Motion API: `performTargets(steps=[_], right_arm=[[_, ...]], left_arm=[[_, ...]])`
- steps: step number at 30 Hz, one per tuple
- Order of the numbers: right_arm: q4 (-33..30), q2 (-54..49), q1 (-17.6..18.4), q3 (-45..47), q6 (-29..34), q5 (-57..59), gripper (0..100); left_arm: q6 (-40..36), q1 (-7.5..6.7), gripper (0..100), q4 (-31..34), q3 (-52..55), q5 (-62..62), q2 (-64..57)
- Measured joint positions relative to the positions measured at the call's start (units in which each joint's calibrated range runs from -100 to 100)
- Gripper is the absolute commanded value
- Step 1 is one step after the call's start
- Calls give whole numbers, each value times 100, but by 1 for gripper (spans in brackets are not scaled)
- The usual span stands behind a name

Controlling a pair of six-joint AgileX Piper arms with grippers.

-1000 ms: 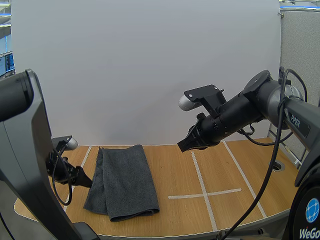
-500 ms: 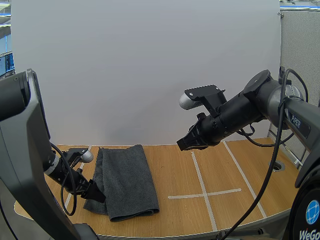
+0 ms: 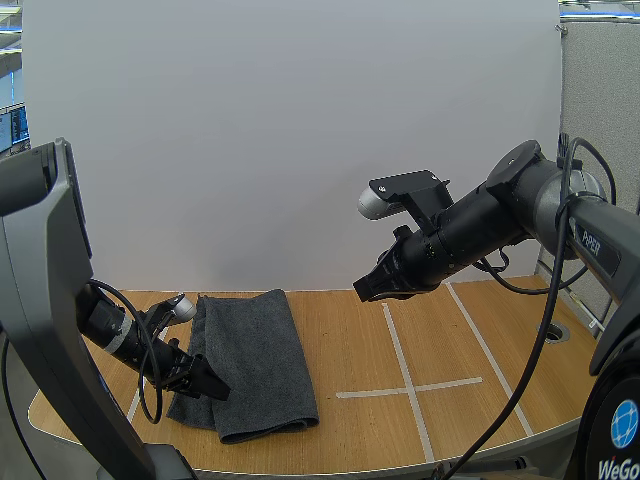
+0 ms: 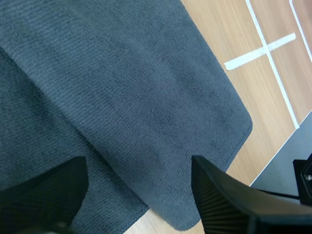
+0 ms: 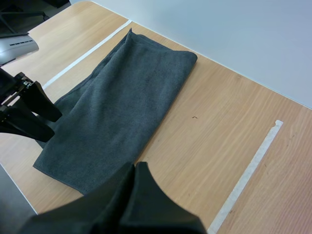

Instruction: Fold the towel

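A dark grey towel [image 3: 252, 355] lies folded lengthwise on the left half of the wooden table [image 3: 470, 350], with a loose layer showing along its left side. My left gripper [image 3: 208, 388] is low at the towel's near left edge. In the left wrist view its fingers [image 4: 222, 202] stand wide apart just above the towel [image 4: 146, 92], with nothing between them. My right gripper [image 3: 368, 292] hangs in the air above the table's middle, well right of the towel. Its fingers lie together as one dark wedge [image 5: 135, 170], looking down on the towel [image 5: 122, 105] and the left gripper [image 5: 29, 114].
White tape lines [image 3: 405, 388] form a cross on the table right of the towel, and another strip [image 5: 87, 53] runs along the towel's left side. The table's front edge [image 3: 400, 465] curves close to the towel's near end.
My left gripper has moved from the left of the towel, down and rightward, to its near left edge. The right arm and the towel have stayed put.
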Motion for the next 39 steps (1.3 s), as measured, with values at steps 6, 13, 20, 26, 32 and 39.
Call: performTargets(steps=[6,13,20,26,32,39], right_arm=[[0,0,0,0,-12,0,0],[0,0,0,0,-31,0,0],[0,0,0,0,-31,0,0],[11,0,0,0,-31,0,0],[11,0,0,0,-31,0,0],[11,0,0,0,-31,0,0]], left_arm=[[-97,0,90,-27,0,0,116],[-273,0,90,-61,-11,0,116],[-490,-9,90,15,-25,0,321],[-708,-374,90,63,-36,-16,530],[-862,-581,88,63,-36,-33,530],[-896,-589,23,141,-36,-33,530]])
